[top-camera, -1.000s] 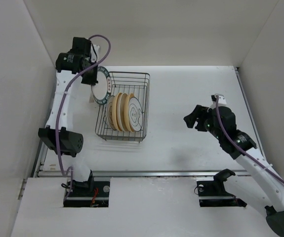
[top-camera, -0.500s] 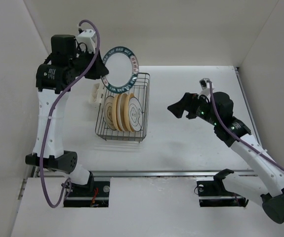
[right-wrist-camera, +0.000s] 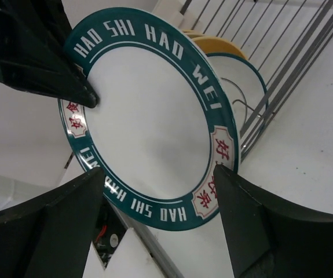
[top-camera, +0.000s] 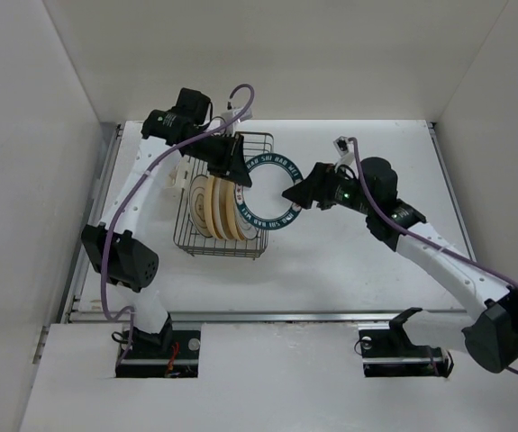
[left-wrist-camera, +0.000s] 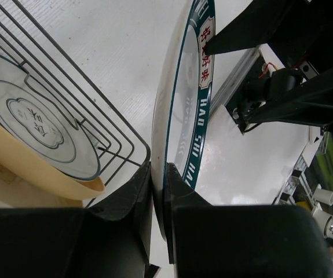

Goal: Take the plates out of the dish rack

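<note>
The table (top-camera: 358, 270) carries the dark wire dish rack (top-camera: 225, 253) at its left part. In the rack, yellow-tan plates (top-camera: 213, 205) and one white plate (left-wrist-camera: 39, 136) stand on edge. Just right of the rack, above the table, is a white plate with green lettered rim (right-wrist-camera: 149, 116). My left gripper (left-wrist-camera: 158, 191) is clamped on its rim. My right gripper (top-camera: 296, 193) is wide open, both fingers on the same side of this plate; I cannot tell if they touch.
</note>
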{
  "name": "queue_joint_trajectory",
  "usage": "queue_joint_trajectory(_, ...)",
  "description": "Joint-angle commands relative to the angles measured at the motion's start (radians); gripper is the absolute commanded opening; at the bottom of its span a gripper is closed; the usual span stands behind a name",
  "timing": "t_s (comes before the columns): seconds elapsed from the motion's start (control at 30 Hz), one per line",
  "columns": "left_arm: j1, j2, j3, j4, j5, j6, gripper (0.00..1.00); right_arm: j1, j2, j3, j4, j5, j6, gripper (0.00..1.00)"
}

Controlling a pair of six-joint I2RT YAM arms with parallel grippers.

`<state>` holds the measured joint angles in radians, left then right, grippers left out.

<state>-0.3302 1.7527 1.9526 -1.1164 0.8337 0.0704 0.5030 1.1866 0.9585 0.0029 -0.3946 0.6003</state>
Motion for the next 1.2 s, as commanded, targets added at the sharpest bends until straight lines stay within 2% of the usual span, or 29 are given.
queue_joint_trajectory(0.0, 0.002, -0.071, 0.022, -0.013, 0.176, 0.043, 0.00, 0.011, 0.011, 0.008, 0.062, 0.049, 0.009, 0.82)
queue_joint_trajectory(0.1, 0.002, -0.071, 0.022, -0.051, 0.176, 0.086, 0.00, 0.011, 0.011, -0.016, 0.051, 0.115, 0.009, 0.78)
queue_joint_trajectory(0.2, 0.002, -0.059, 0.022, -0.071, 0.176, 0.104, 0.00, 0.011, -0.012, -0.006, -0.009, 0.167, -0.002, 0.78)
queue_joint_trajectory(0.3, 0.002, -0.050, 0.022, -0.071, 0.101, 0.104, 0.00, 0.011, -0.070, 0.017, -0.064, 0.239, -0.014, 0.80)
queue_joint_trajectory(0.37, 0.002, -0.050, 0.022, -0.071, 0.091, 0.104, 0.00, 0.011, -0.108, 0.026, -0.124, 0.336, -0.023, 0.81)
queue_joint_trajectory(0.43, 0.002, -0.050, 0.022, -0.071, 0.116, 0.104, 0.00, 0.011, -0.108, 0.026, -0.145, 0.356, -0.036, 0.81)
queue_joint_trajectory(0.5, 0.002, -0.050, 0.040, -0.071, 0.136, 0.104, 0.00, 0.011, -0.079, 0.026, -0.146, 0.300, -0.049, 0.81)
queue_joint_trajectory(0.7, 0.002, -0.041, 0.040, -0.071, 0.177, 0.104, 0.00, 0.020, 0.065, 0.000, 0.003, 0.025, -0.059, 0.78)
queue_joint_trajectory(0.83, 0.002, -0.041, 0.022, -0.071, 0.164, 0.104, 0.00, 0.020, 0.111, 0.000, 0.066, -0.006, -0.046, 0.53)
queue_joint_trajectory(0.87, 0.002, -0.041, 0.022, -0.071, 0.138, 0.104, 0.00, 0.020, 0.111, 0.000, 0.075, -0.006, -0.037, 0.45)
queue_joint_trajectory(0.9, -0.007, -0.041, 0.022, -0.071, 0.125, 0.104, 0.00, 0.020, 0.111, 0.000, 0.086, -0.006, -0.037, 0.26)
queue_joint_trajectory(1.0, -0.007, -0.050, -0.001, -0.046, 0.065, 0.104, 0.00, 0.020, 0.101, 0.000, 0.086, 0.005, -0.028, 0.04)
queue_joint_trajectory(1.03, -0.007, -0.050, -0.001, -0.046, 0.053, 0.104, 0.00, 0.020, 0.100, 0.000, 0.086, 0.017, -0.028, 0.00)
queue_joint_trajectory(1.17, -0.017, -0.050, -0.011, -0.028, -0.014, 0.104, 0.00, 0.020, 0.070, -0.018, 0.086, 0.037, -0.019, 0.00)
